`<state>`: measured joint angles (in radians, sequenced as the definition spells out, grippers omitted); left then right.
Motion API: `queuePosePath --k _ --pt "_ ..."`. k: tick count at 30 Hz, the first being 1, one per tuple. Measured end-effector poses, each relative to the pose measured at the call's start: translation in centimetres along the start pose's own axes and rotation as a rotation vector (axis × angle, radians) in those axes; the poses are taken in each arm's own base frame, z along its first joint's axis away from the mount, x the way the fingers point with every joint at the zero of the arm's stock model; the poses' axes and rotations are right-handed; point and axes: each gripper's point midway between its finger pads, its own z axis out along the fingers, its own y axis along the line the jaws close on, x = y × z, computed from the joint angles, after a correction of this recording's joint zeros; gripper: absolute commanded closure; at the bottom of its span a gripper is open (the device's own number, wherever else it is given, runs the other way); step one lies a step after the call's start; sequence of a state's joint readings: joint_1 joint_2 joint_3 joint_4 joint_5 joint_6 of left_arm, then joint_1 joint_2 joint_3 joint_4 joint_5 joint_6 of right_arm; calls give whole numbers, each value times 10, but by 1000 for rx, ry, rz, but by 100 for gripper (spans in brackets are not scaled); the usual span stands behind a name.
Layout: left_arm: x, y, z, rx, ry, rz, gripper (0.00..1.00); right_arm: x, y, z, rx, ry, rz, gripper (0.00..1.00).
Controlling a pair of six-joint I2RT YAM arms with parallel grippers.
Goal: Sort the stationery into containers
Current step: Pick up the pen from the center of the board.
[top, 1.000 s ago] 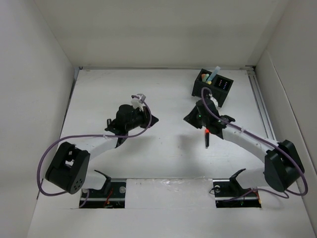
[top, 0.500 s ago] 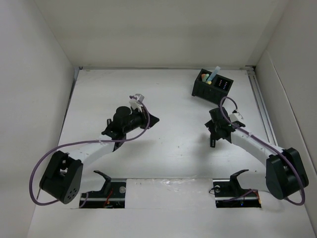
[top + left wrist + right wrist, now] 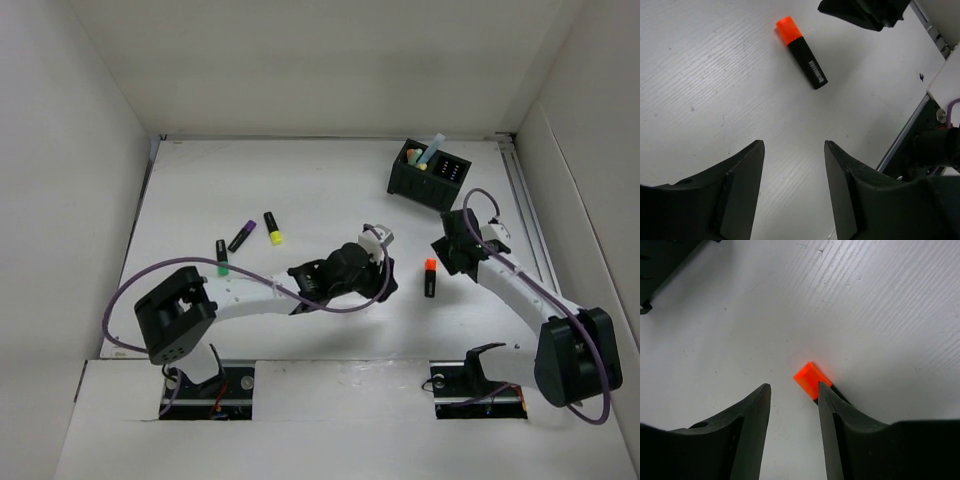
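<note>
We see the black marker with the orange cap [image 3: 430,279] lying flat on the white table [image 3: 330,190], between the two arms and near the black plastic organiser box [image 3: 405,183]. Our right gripper [image 3: 792,390] is spread open and empty just above it, the orange cap touching neither finger and showing beside the inner edge of one, which hides the black body. Our left gripper [image 3: 794,146] also stands open and empty, with the marker ahead of its tips and apart from them.
</note>
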<state>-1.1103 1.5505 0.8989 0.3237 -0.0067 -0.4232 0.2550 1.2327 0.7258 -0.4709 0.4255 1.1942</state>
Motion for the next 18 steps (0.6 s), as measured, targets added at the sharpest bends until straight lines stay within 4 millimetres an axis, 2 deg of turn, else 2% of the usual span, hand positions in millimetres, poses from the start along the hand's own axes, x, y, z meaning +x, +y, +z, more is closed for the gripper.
queuePosePath --k 1,3,5,7,10,13,15,18 --pt "4 2 3 -9 9 -5 43 -1 -1 0 3 3 5 48" --pt "11 5 13 -29 37 -18 39 -4 0 -3 -10 5 7 44" --pt "17 0 29 -43 63 -16 39 -15 4 -14 -47 -7 26 38" --pt "21 -10 46 -47 79 -14 39 -35 16 -34 -106 -42 54 35" --pt "28 -22 73 -66 97 -17 39 -78 47 -72 -221 -120 109 34" --pt "35 -31 98 -103 111 -18 41 -115 68 -105 -313 -192 155 34" --pt "39 -34 117 -143 114 -18 41 -129 75 -121 -359 -214 169 34" --pt "46 -34 144 -212 114 -17 43 -129 81 -134 -412 -195 148 32"
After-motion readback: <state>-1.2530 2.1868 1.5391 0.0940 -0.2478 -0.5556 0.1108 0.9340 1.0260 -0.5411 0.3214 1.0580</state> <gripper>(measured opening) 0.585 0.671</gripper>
